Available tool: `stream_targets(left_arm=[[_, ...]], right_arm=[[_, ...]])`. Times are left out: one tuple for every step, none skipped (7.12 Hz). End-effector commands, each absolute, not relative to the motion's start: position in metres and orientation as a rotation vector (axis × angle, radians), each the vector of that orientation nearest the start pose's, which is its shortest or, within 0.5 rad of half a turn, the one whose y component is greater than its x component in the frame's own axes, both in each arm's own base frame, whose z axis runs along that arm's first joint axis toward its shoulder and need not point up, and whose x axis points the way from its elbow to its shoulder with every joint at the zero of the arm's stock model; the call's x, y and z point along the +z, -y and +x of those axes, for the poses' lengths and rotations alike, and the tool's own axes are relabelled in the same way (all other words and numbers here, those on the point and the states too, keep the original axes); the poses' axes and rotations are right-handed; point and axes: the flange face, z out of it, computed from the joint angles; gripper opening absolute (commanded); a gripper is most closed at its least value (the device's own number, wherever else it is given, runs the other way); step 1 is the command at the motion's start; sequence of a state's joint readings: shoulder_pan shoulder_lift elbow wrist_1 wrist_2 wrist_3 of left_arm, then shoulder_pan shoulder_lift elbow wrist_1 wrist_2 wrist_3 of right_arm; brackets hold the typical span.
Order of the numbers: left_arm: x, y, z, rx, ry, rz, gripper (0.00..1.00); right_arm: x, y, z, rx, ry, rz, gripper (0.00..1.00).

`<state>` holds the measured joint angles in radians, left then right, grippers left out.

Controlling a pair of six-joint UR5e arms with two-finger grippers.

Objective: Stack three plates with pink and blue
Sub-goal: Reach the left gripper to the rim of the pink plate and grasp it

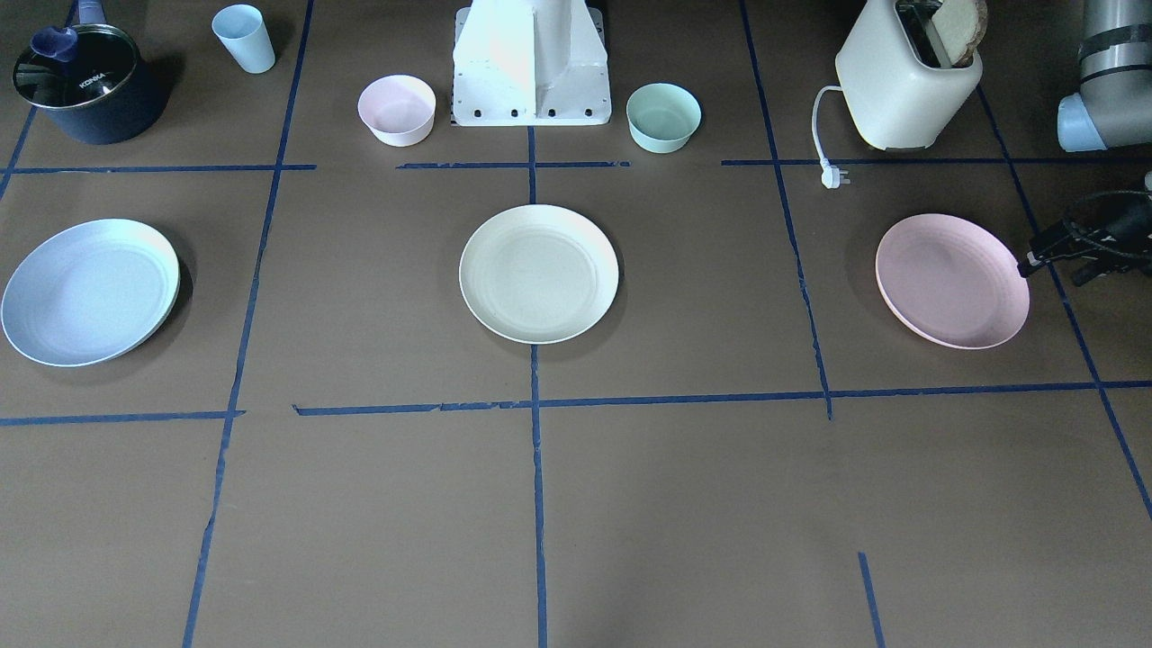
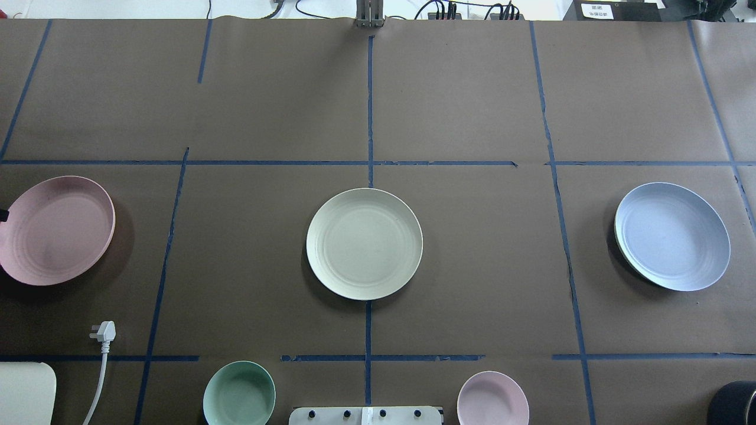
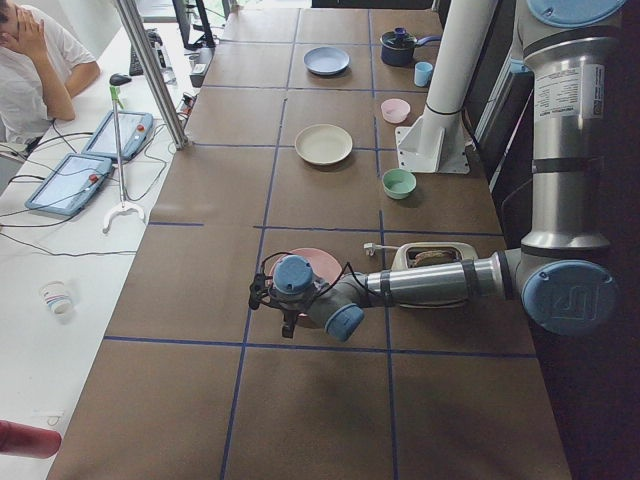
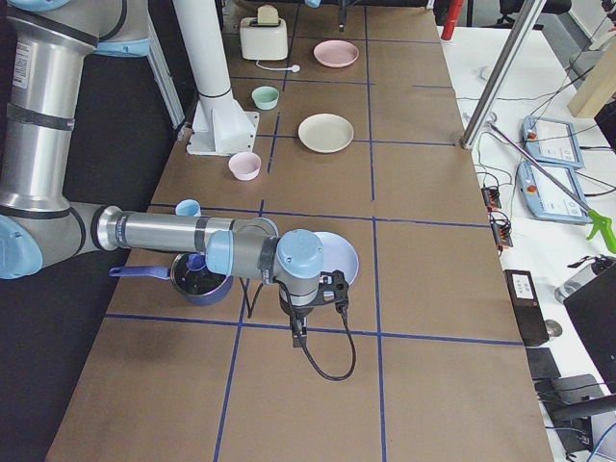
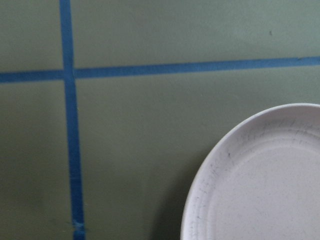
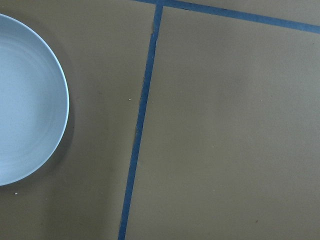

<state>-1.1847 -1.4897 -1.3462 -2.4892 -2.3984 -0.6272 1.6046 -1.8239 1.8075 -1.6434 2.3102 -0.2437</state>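
Table (image 1: 684,504) is covered in brown paper with a blue tape (image 1: 536,468) grid. Three plates lie flat in one row, well apart and nothing stacked: pink plate (image 1: 952,281) on the robot's left, cream plate (image 1: 538,274) in the centre, in front of the white pedestal (image 1: 531,63), and blue plate (image 1: 88,292) on the robot's right. A pale greenish edge (image 1: 173,297) shows under the blue plate's rim on the centre side; can't tell what it is.

Left gripper (image 1: 1030,261) is low at the outer rim of the pink plate, tip just beside it. Contact unclear, fingers open. Left wrist cam shows only plate rim and tape, no fingers.

Right gripper (image 4: 334,289) is at the blue plate's outer edge, seen only from the side view, fingers open. Right wrist cam shows just the blue plate at frame left.

Back row near the base: toaster (image 1: 900,81) with a bread slice (image 1: 958,27) in the slot, its plug (image 1: 835,177) loose on the table, mint bowl (image 1: 663,117), pink bowl (image 1: 397,110), light blue cup (image 1: 244,38), dark lidded pot (image 1: 85,85).
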Motion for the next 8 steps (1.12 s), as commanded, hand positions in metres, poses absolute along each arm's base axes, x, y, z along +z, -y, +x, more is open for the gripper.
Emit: stream_targets(left_arm=[[0.710,0.443,0.140,0.042,-0.952,0.105,0.98],[0.711,0.443,0.143,0.047,-0.948,0.100,0.77],[0.711,0.442,0.144,0.046,-0.949,0.096,0.48],[0.711,0.442,0.144,0.046,-0.950,0.095,0.13],[0.709,0.442,0.144,0.047,-0.956,0.096,0.01],[0.702,0.443,0.144,0.050,-0.965,0.105,0.00],[0.667,0.444,0.150,0.046,-1.046,0.076,0.00],[0.620,0.444,0.153,0.039,-1.153,0.035,0.00]], right_arm=[[0.663,0.376,0.079,-0.167,0.744,0.018,1.00],[0.663,0.376,0.079,-0.167,0.745,0.017,1.00],[0.663,0.376,0.079,-0.167,0.745,0.017,1.00],[0.663,0.376,0.079,-0.167,0.745,0.017,1.00],[0.663,0.376,0.079,-0.167,0.744,0.018,1.00],[0.663,0.375,0.079,-0.167,0.745,0.017,1.00],[0.663,0.375,0.079,-0.167,0.744,0.018,1.00],[0.661,0.376,0.079,-0.170,0.744,0.022,1.00]])
